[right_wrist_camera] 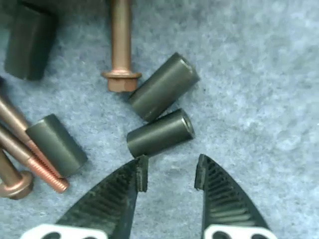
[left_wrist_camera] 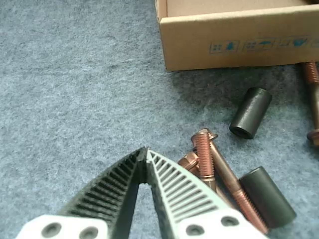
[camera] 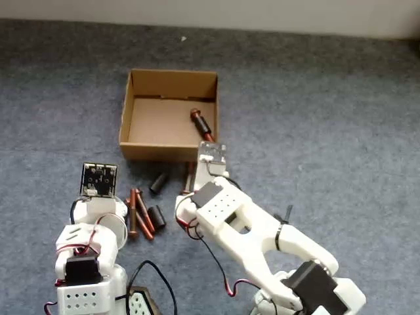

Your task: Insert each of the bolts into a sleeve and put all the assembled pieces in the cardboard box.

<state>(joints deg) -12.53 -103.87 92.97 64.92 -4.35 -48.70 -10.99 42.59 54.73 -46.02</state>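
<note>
Sleeve [right_wrist_camera: 159, 133] lies flat, axis crosswise before parted right gripper [right_wrist_camera: 171, 173].

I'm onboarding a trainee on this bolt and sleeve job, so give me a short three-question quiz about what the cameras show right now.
1. True or false: the brown cardboard box already holds one copper-coloured bolt in a black sleeve.
2. Multiple choice: the right claw is A) open above loose sleeves, B) shut on a sleeve, C) shut on a bolt.
3. Fill in the blank: the left claw is ___, with nothing in it.

Key: 1 true; 2 A; 3 shut.
</note>
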